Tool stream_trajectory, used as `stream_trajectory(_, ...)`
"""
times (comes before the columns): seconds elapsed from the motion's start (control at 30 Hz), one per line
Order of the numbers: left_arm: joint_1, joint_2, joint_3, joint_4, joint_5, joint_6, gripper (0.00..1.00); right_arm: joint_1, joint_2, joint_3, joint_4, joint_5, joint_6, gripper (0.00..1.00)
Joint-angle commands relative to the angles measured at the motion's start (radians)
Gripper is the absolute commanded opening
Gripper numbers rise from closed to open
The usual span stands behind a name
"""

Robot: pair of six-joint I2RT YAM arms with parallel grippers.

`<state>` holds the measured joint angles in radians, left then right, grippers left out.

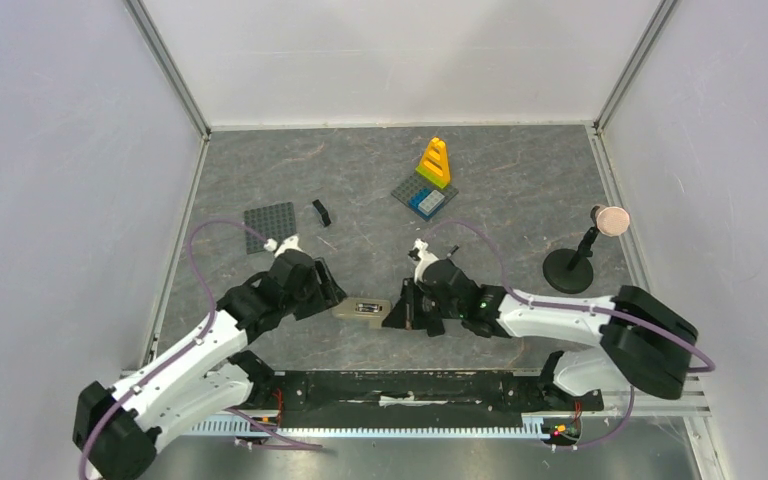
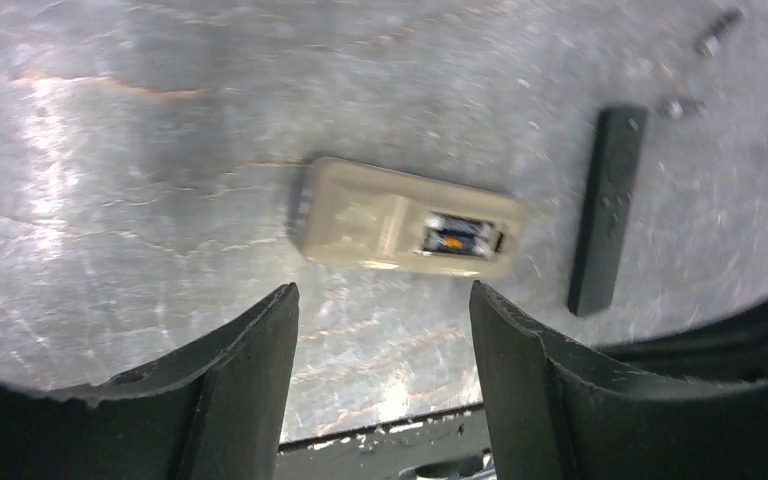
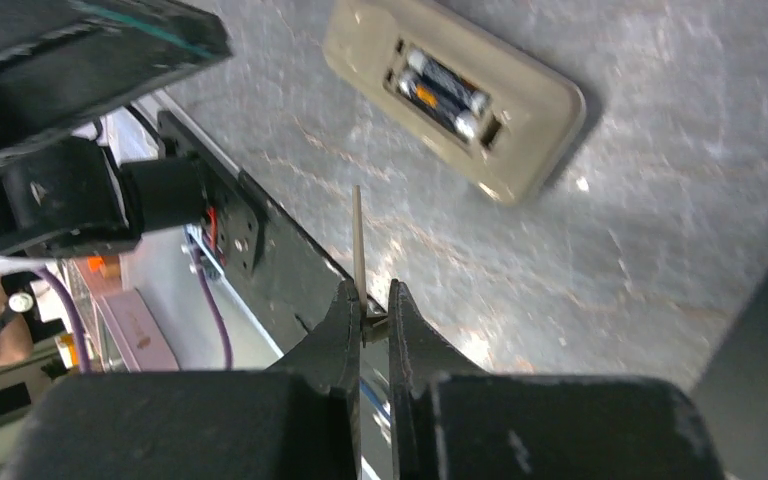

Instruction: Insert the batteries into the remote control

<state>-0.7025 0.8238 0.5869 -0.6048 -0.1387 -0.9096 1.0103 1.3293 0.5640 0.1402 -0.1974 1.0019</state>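
The tan remote control [image 1: 363,308] lies flat near the table's front edge with its slot face up. Two batteries [image 3: 440,92] sit side by side in the slot, also blurred in the left wrist view [image 2: 457,237]. My left gripper [image 1: 335,298] is open and empty, its jaws wide apart just short of the remote [image 2: 405,215]. My right gripper [image 1: 400,312] is shut on a thin tan flat piece [image 3: 357,235] seen edge-on, held right of the remote [image 3: 455,90]. A slim dark strip [image 2: 608,210] shows right of the remote; I cannot tell if it is that same piece.
A grey studded plate [image 1: 269,222] and a small black brick piece [image 1: 321,212] lie at back left. A yellow brick stack [image 1: 434,163] stands on a plate behind. A black stand with a pink disc [image 1: 572,268] is at right. Two tiny shiny bits [image 2: 717,30] lie further off.
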Motion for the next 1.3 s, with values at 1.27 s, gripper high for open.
stream_trajectory(1.27, 0.282, 0.222, -0.185, 0.286, 0.334, 0.121, 0.64, -0.091, 0.331, 0.206, 0.095, -0.050, 0.141, 0.00)
